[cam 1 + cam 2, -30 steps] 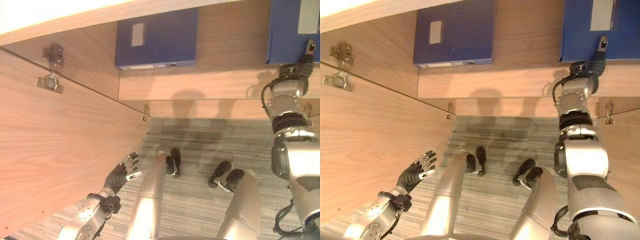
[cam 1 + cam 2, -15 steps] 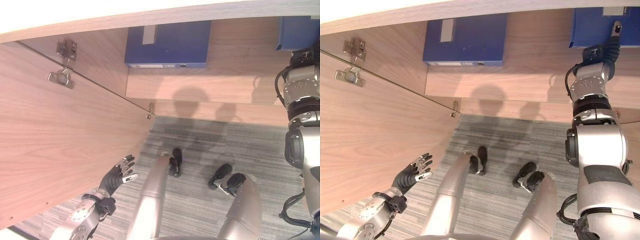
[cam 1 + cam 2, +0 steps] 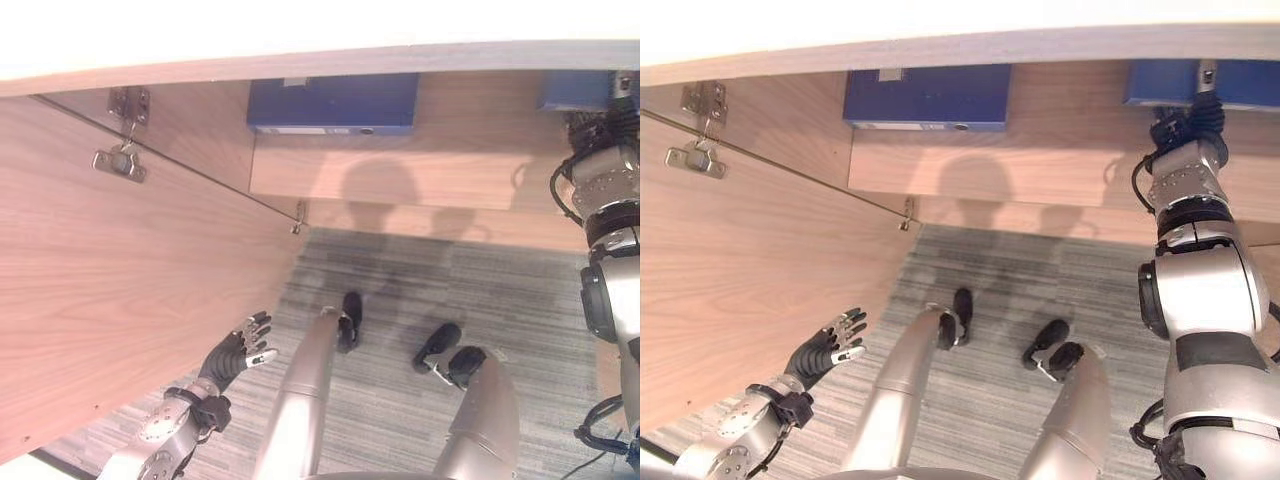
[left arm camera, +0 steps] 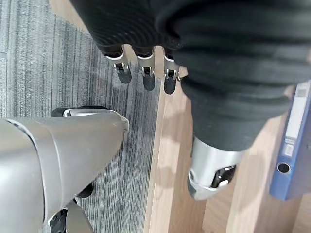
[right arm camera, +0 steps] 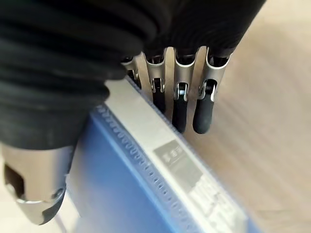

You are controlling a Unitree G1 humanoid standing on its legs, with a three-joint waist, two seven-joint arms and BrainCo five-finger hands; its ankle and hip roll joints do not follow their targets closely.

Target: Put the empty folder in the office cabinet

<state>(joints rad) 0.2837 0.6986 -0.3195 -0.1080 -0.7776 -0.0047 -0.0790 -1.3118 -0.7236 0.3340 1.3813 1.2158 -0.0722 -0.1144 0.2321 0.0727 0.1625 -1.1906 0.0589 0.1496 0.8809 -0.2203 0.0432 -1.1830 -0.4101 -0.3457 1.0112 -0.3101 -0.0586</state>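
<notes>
Both arms are silver-grey metal with rounded joint housings. The left hand (image 3: 827, 343) and the right hand (image 5: 187, 92) have silver fingers (image 5: 203, 97) with dark tips, and a dark ribbed cover wraps each hand's back and wrist.

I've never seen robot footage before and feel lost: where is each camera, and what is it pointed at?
Left and right eye views: on the head, looking down at the open cabinet, both blue folders and the carpet; both arms show.
Left wrist view: along the open left hand toward carpet and a folder.
Right wrist view: along the right hand, straight fingers against the blue folder.
Shared: folders.
</notes>
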